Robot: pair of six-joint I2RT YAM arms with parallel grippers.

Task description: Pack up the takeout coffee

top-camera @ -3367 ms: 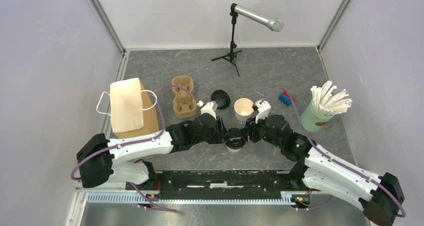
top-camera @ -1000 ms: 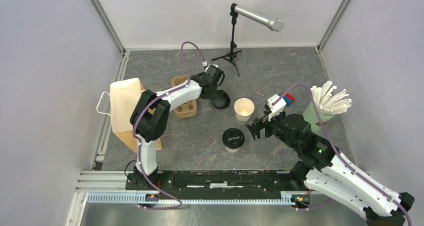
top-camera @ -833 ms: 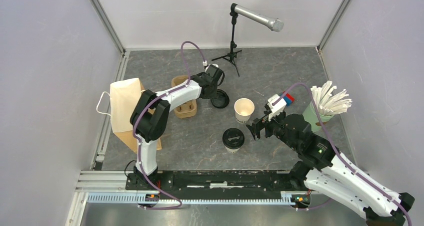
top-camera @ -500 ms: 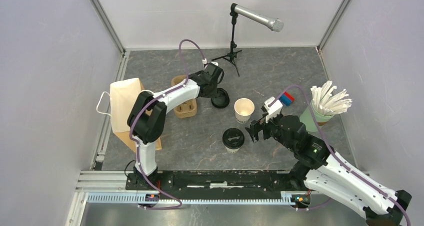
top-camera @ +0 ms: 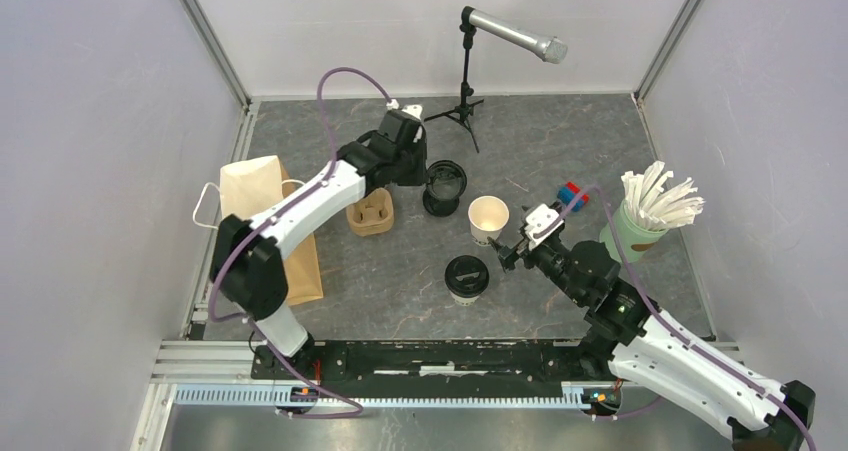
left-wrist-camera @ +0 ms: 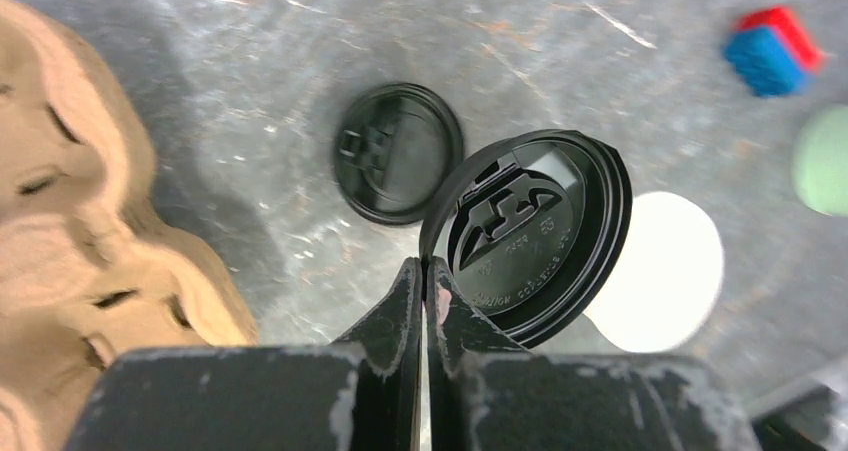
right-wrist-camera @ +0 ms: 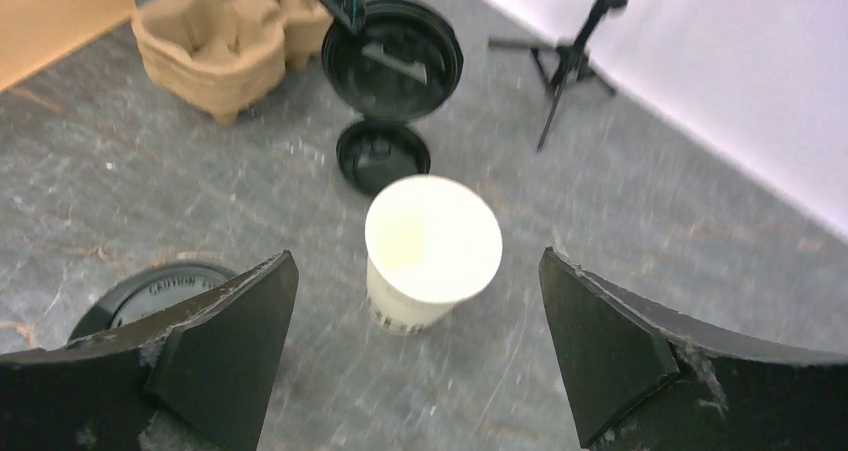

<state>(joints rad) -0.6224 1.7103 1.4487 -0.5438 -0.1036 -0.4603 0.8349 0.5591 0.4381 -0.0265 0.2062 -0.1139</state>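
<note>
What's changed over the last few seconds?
The left tool left the lidded cup, pinched one black lid by its rim and lifted it; a second lid stays on the table. The right tool, open, edged toward the open cup. Both cups and the carrier haven't moved.

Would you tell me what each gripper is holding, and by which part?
The left gripper pinches a black lid by its rim; the right gripper is open and holds nothing.
</note>
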